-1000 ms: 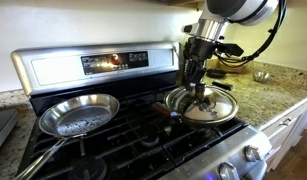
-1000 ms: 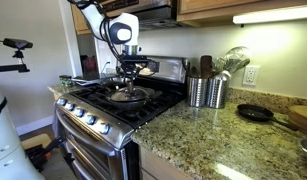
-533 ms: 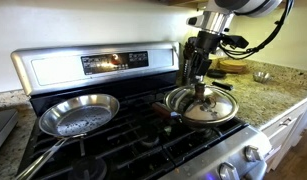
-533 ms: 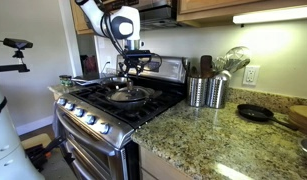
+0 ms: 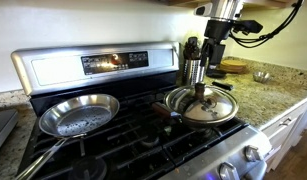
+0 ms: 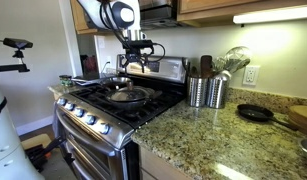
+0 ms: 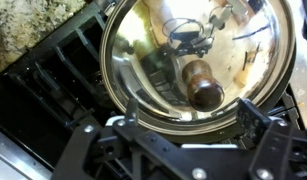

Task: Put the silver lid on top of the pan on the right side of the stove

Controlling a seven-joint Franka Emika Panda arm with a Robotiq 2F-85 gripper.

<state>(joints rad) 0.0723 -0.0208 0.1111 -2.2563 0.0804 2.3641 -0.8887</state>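
Silver round domed metal lid (image 5: 203, 106), dark knob (image 7: 201, 88), seated on black round frying pan (image 6: 130, 100) directly below hand (image 5: 197, 78); hand released, empty, fingers spread wide.

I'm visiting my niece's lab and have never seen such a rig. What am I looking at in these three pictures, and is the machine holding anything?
It is a single robot arm ending in a two-fingered gripper. Two pictures come from cameras standing in the kitchen, looking at the stove from different places. The third comes from a camera on the arm's wrist, looking down. The silver lid sits on the dark pan on a burner, and a shiny frying pan lies on the neighbouring burner. The gripper hangs above the lid's knob, fingers apart, holding nothing. Metal utensil canisters stand on the counter beside the stove.
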